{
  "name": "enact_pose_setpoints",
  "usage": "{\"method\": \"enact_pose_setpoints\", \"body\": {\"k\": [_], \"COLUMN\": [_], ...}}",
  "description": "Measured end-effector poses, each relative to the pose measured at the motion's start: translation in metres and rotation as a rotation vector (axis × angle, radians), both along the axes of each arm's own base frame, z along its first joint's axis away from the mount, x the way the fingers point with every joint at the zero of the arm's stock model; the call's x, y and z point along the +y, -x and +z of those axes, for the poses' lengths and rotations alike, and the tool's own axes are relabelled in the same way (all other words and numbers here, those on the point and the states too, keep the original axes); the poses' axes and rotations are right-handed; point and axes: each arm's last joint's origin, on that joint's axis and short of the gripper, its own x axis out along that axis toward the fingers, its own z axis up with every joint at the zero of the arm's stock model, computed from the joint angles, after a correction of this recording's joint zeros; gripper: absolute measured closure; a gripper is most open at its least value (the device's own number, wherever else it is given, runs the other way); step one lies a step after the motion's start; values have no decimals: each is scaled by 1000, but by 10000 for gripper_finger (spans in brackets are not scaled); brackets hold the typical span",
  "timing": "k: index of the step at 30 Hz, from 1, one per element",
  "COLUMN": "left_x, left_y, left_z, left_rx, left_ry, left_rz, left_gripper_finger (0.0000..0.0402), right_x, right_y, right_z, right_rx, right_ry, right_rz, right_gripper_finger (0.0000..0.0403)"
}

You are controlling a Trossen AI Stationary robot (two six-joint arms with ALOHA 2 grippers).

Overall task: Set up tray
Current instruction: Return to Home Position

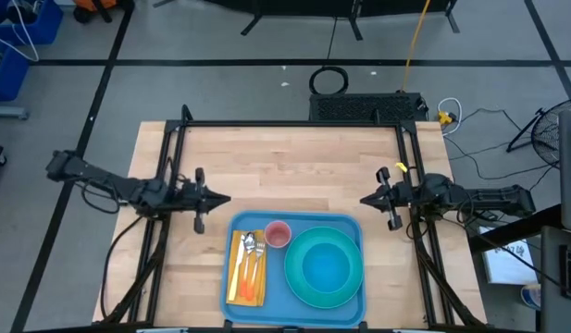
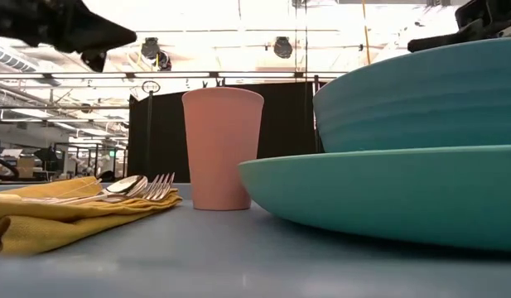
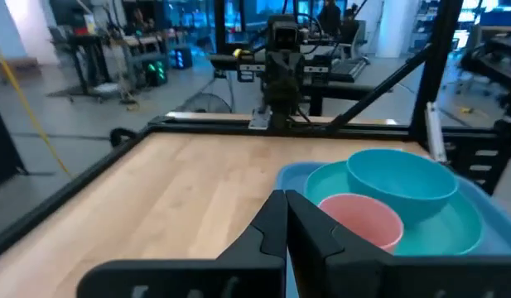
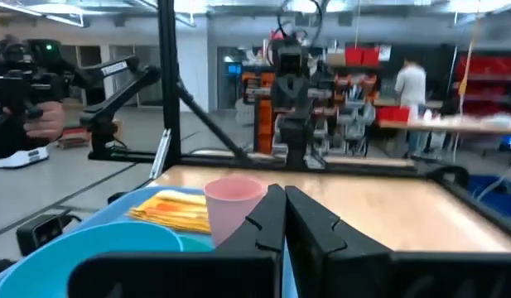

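The blue tray (image 1: 354, 227) lies flat at the table's near edge. On it rest a yellow napkin (image 1: 246, 268) with a fork and spoon (image 1: 251, 245) on top, an upright pink cup (image 1: 279, 234), and a teal plate (image 1: 313, 287) carrying a blue bowl (image 1: 326, 268). My left gripper (image 1: 227, 198) hovers shut above the wood just left of the tray's far left corner. My right gripper (image 1: 364, 200) hovers shut just past the tray's far right corner. Both hold nothing.
Bare wooden tabletop (image 1: 294, 166) stretches across the far half between the two arms. A black frame (image 1: 294, 125) borders the table's far edge and sides. People and racks stand in the room beyond, seen in the right wrist view.
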Motion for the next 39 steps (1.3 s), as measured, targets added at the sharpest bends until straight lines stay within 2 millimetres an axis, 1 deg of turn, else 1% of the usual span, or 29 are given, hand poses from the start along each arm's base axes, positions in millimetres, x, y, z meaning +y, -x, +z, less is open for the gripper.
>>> {"method": "enact_pose_setpoints", "body": {"k": [5, 10, 14, 16, 19, 22, 26, 29, 33, 35, 39], "left_x": [-7, -8, -10, -12, -15, -19, -21, -19, -12, -7, 0], "left_y": [7, 12, 18, 20, 25, 32, 42, 43, 42, 41, 43], "left_z": [-20, -45, -58, -58, -57, -57, -61, -56, -46, -45, -45], "left_rx": [5, -31, -59, -60, -52, -53, -28, -64, -141, -152, -159], "left_ry": [-91, -75, -76, -92, -127, -124, -100, -92, -133, -161, -183], "left_rz": [80, 79, 64, 81, 100, 105, 139, 141, 83, 76, 80], "left_gripper_finger": [401, 401, 401, 401, 401, 401, 401, 401, 401, 401, 401], "right_x": [0, -1, -2, -2, -1, -1, 1, 2, 5, 5, 4], "right_y": [-1, -1, 0, 2, 7, 11, 12, 10, 10, 11, 10], "right_z": [-6, -6, -6, -8, -2, -2, -5, -11, -2, 2, -1], "right_rx": [67, 67, 56, 88, 97, 94, 127, 114, -24, -67, -37], "right_ry": [-39, -14, 9, 9, 10, -12, -26, 7, 43, 46, 40], "right_rz": [-1, -36, -61, -61, -61, -57, -33, -16, 72, 71, 34], "right_gripper_finger": [403, 403, 403, 403, 403, 403, 403, 403, 403, 403, 403]}}
